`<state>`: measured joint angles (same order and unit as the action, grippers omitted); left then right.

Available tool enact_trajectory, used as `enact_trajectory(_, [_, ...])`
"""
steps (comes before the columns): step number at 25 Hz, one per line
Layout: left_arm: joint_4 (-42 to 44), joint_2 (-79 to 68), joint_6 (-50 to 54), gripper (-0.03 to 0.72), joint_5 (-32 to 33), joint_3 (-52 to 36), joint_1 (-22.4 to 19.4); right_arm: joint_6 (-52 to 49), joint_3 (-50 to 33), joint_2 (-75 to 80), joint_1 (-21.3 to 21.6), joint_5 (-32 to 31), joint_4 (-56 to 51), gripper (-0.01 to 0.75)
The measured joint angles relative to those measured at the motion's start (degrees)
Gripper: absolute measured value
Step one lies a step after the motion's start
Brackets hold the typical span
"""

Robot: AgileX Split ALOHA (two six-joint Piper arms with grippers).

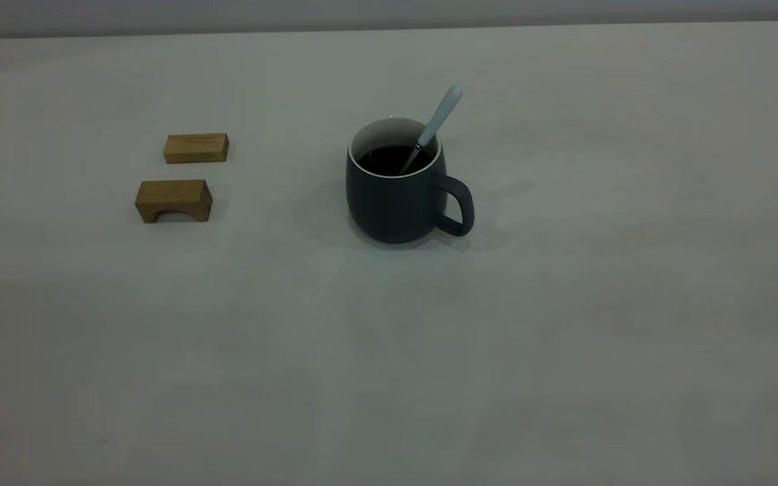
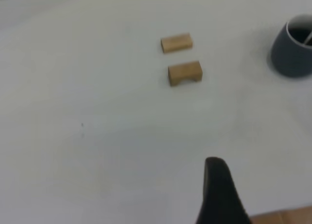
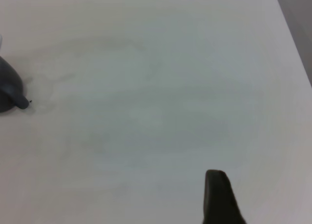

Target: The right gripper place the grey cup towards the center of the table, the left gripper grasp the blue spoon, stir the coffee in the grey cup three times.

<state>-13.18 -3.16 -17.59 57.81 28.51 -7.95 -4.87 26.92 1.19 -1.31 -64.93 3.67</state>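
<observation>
A: Outside view first. Anything of the arms?
B: None in shot. Cup [image 1: 396, 196] stood upright near the middle of the table [image 1: 564, 337], handle turned to the view's right. Looked placed as the task wanted, judging by the spot.
A: Spoon?
B: Spoon [image 1: 435, 125] sat in the cup, leaned on the far rim, pale blue handle poking up and out, metal end dipped in the coffee [image 1: 385, 158]. Propped only by rim and liquid, nothing gripping it.
A: Cup looks?
B: Rounded, dark slate outside, white inside, thin white rim, loop handle. Coffee near black, filled partway.
A: Other stuff?
B: Two tan wooden blocks [image 1: 196, 148] well off to the left, one plain, one arched [image 1: 173, 200].
A: Left wrist view.
B: Left gripper [image 2: 222, 195] hung above bare table, well apart from the cup [image 2: 292, 53] at the frame edge. Blocks [image 2: 176, 42] left of the cup. Spread or pressed together? Could not tell, too little shown.
A: Right wrist view.
B: Right gripper [image 3: 219, 199] likewise over bare table, far from the cup [image 3: 9, 87], only its side and handle caught. Grip state: could not tell. Held nothing visible.
A: Stage?
B: Probably stirring finished or not started; could not be settled from this.
</observation>
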Motion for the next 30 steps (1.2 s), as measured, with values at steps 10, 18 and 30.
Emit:
enact_trajectory(10, [1.45,4.27,-0.22,0.533,8.83,0.34,2.76,0.0,0.0,0.0,0.0,0.0,0.0,0.489])
enact_trajectory(18, [1.52,4.27,-0.1,0.533,8.56,-0.26,5.13,0.0,0.0,0.0,0.0,0.0,0.0,0.489])
enact_trajectory(30, [1.48,4.27,-0.04,0.533,8.52,-0.27,5.13,0.0,0.0,0.0,0.0,0.0,0.0,0.489])
